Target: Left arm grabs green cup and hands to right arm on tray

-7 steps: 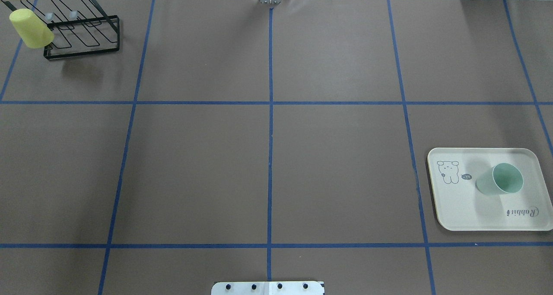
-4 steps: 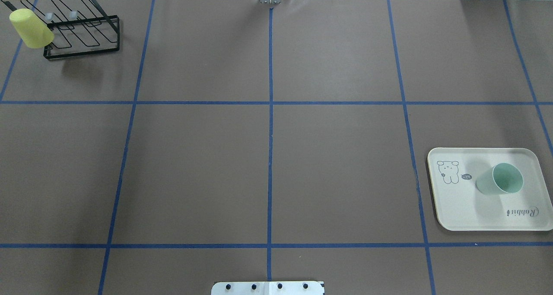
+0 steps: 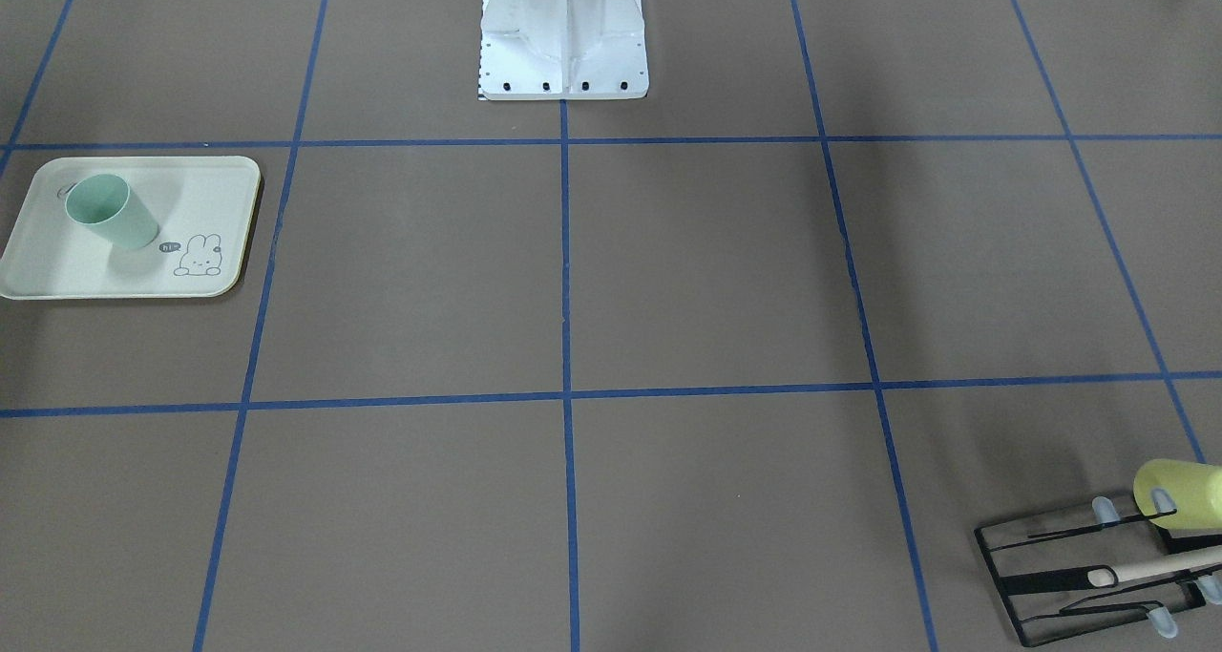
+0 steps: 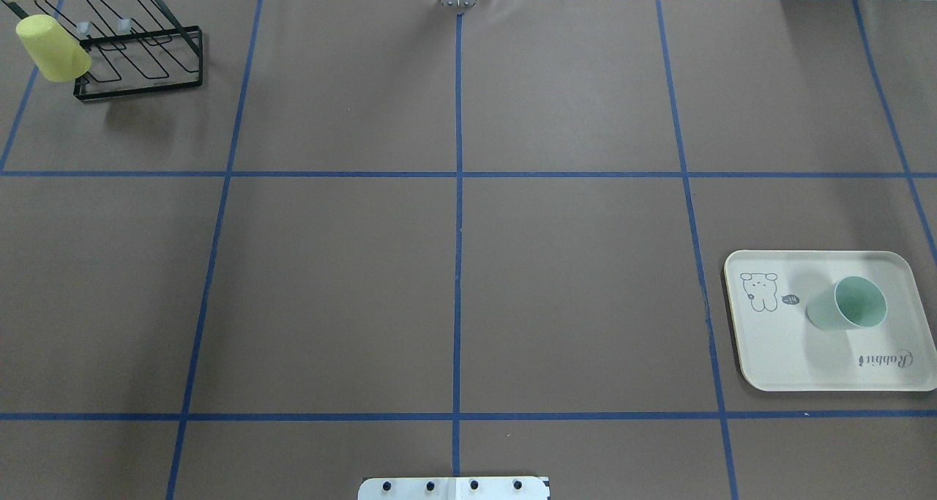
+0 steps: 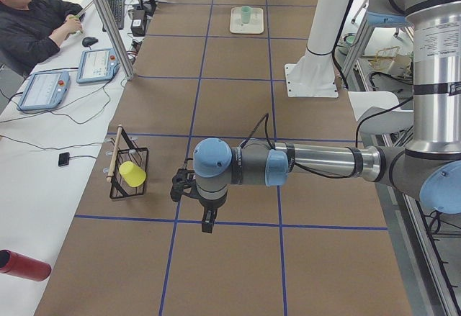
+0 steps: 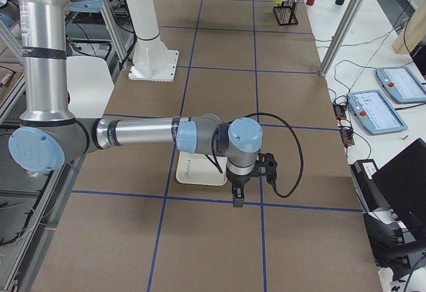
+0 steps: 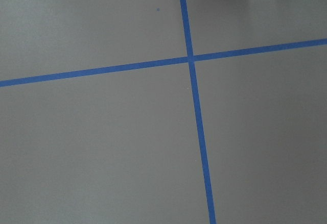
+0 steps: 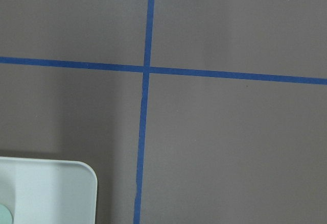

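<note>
The pale mint green cup [image 4: 842, 306] [image 3: 110, 211] [image 5: 246, 14] stands upright, mouth up, on the cream tray [image 4: 776, 353] [image 3: 57, 270] at the table's right side. No gripper touches it. My left gripper [image 5: 208, 227] shows only in the exterior left view, hanging over the table near the wire rack; I cannot tell whether it is open or shut. My right gripper [image 6: 236, 199] shows only in the exterior right view, hanging just off the tray's [image 6: 192, 169] edge; its state cannot be told either. The right wrist view catches one tray corner [image 8: 56, 188].
A yellow-green cup [image 4: 51, 47] [image 3: 1179, 494] hangs on the black wire rack [image 4: 139, 64] [image 3: 1050, 576] at the far left corner. The white robot base [image 3: 563, 51] stands at the near edge. A person [image 5: 29, 21] sits at a side desk with tablets.
</note>
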Controlling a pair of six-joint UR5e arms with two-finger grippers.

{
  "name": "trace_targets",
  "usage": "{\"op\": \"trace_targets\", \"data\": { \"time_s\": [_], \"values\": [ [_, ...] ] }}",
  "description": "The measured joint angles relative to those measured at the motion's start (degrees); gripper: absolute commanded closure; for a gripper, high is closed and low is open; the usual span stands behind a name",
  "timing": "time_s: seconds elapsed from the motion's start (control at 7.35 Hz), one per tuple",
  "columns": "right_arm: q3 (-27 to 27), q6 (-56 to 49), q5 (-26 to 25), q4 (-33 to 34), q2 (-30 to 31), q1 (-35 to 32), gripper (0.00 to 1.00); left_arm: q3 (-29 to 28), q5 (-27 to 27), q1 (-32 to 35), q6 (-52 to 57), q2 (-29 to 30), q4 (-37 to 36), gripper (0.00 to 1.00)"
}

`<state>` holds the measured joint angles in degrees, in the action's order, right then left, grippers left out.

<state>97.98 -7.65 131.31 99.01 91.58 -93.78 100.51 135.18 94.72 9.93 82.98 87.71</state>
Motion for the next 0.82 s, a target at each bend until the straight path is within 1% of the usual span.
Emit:
{"op": "trace_targets", "data": {
  "time_s": [0.41,0.82],
  "values": [
    [0.03,0.03,0.08,-0.5,-0.22,0.07,0.0,-0.04,0.0,0.02,0.02,-0.01,0.0,0.0],
    [-0.3,1.68,0.09,-3.62,-0.29,0.09,0.0,0.05,0.03,0.02,0.0,-0.01,0.0,0.0]
  ]
}}
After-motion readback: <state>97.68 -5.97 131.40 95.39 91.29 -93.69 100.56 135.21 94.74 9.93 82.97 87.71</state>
